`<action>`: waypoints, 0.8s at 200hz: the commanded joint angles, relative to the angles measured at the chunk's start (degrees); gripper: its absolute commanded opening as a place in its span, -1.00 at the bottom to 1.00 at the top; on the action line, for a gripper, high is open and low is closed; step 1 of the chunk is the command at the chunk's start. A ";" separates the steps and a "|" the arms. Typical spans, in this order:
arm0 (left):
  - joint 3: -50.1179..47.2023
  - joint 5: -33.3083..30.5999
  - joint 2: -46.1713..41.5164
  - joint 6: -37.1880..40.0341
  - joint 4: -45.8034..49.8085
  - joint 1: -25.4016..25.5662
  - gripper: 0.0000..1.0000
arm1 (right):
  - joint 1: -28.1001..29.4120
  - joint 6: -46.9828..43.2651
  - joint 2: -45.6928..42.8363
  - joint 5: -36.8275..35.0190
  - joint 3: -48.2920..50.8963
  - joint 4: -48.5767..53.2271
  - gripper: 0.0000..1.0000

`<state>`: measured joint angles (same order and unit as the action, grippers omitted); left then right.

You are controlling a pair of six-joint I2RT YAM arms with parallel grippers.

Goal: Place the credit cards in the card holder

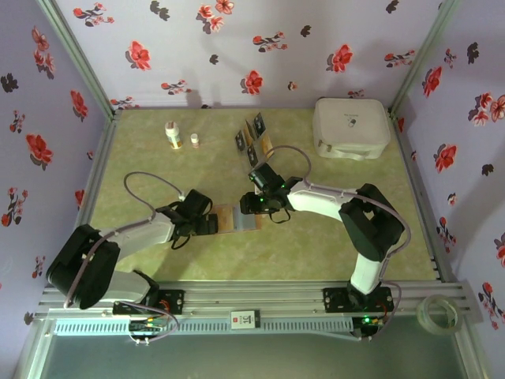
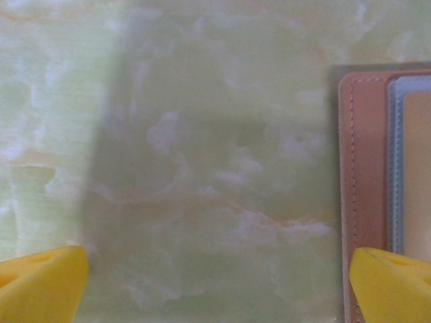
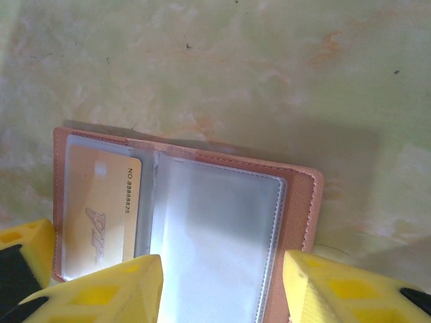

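**Card holder open mid-table, a gripper at each side**
Top: card holder (image 1: 237,219) central, left gripper (image 1: 207,224) at its 9 o'clock, right gripper (image 1: 254,204) at 2, credit cards (image 1: 252,134) at 12. Left wrist: jaws released wide; pin the cover. Right wrist: jaws half-parted, empty; gold card (image 3: 101,215) pocketed; slide the next in flat.

Open tabletop (image 1: 316,253) around card holder (image 1: 237,219), card rack (image 1: 254,138) beyond.

Left wrist view crops the card holder (image 2: 367,188); right gripper (image 3: 222,286) covers its lower edge.
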<state>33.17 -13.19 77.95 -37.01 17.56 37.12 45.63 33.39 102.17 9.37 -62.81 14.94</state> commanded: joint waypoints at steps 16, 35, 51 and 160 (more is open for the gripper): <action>-0.08 -1.24 1.56 -1.37 -0.07 0.94 0.99 | -0.27 -1.33 2.20 -0.83 -2.35 1.00 -0.01; -0.15 -1.44 1.96 -1.49 -0.25 1.27 0.99 | -0.28 -1.44 3.07 -0.58 -2.37 0.79 -0.01; -0.16 -1.49 2.23 -1.53 -0.33 1.33 0.99 | -0.28 -1.41 3.82 -0.73 -2.40 0.79 -0.01; -0.64 -1.52 3.30 -1.65 -1.57 1.57 0.99 | 1.94 -0.91 5.71 1.43 -3.71 1.17 -0.02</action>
<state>33.21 -15.00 78.83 -37.58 17.12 38.33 46.13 32.97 106.63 9.26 -64.47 15.03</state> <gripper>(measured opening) 0.997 0.494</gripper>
